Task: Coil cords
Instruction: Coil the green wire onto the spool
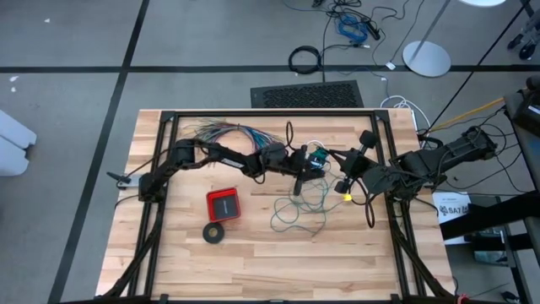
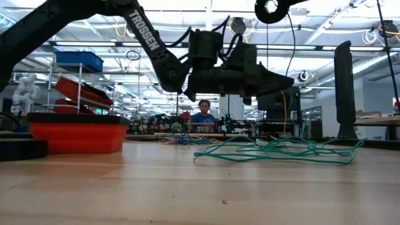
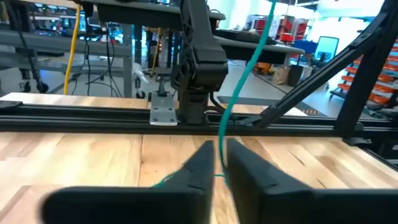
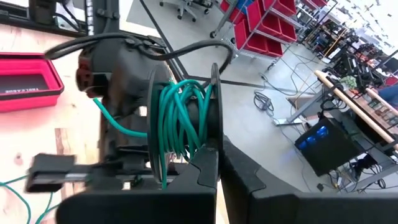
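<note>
Table (image 1: 169, 253) pale matt wood planks; teal wire (image 2: 281, 150) smooth plastic-coated; red tray (image 1: 224, 203) plastic.

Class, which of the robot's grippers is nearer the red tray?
Left. The left gripper is right of the red tray; the right gripper lies farther right.

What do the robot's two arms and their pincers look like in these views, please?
Both arms are dark, jointed links with black cables looped along them. The left arm carries white TROSSEN lettering on one link. Each pincer, left pincer and right pincer, has two chunky matte black fingers tapering toward the tips.
</note>
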### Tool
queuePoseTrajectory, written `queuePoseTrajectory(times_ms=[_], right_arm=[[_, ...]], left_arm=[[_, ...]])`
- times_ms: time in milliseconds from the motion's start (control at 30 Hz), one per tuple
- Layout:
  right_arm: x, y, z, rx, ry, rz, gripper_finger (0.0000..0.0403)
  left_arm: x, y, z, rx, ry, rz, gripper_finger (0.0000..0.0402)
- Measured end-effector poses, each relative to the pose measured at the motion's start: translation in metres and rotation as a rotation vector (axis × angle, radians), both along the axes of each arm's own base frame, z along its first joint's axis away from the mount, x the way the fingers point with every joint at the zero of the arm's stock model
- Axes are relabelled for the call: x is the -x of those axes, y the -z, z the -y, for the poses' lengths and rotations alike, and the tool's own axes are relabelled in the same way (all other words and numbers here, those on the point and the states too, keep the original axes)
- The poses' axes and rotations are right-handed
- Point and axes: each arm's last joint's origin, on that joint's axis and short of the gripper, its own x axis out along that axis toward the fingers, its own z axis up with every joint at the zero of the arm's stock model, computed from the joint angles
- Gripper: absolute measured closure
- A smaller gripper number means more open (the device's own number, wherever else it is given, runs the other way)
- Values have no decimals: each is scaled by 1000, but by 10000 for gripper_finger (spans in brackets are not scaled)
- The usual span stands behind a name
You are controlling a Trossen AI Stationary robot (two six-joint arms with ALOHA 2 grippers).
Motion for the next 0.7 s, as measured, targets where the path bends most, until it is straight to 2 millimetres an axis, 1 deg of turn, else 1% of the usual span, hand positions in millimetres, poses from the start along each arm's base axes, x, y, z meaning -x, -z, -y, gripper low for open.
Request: queuePoseTrajectory(times_ms=[67,100,200,267,367,533,633,700], right_arm=[[0,1,0,-6,1,-1,403],[1,1,0,-8,1,-5,403],[2,3,0,-27,-7,-19,403],[3,6,0,-47,-22,-43,403],[6,11,0,-92,-39,-87,403],[12,18,2,-134,-23,-147,403],[14,21,3,-137,-7,-176,403],[15,22,4,-133,0,-193,403]], left_arm=[[1,0,-6,1,16,-3,385],[2,0,-9,3,21,-4,391],[4,0,-18,3,9,-5,394],[6,-3,-28,4,-11,-10,397],[13,-15,-47,2,-52,-15,398],[28,-43,-78,6,-84,-25,400],[38,-64,-87,-18,-101,-23,400],[42,-76,-87,-58,-105,-26,400]])
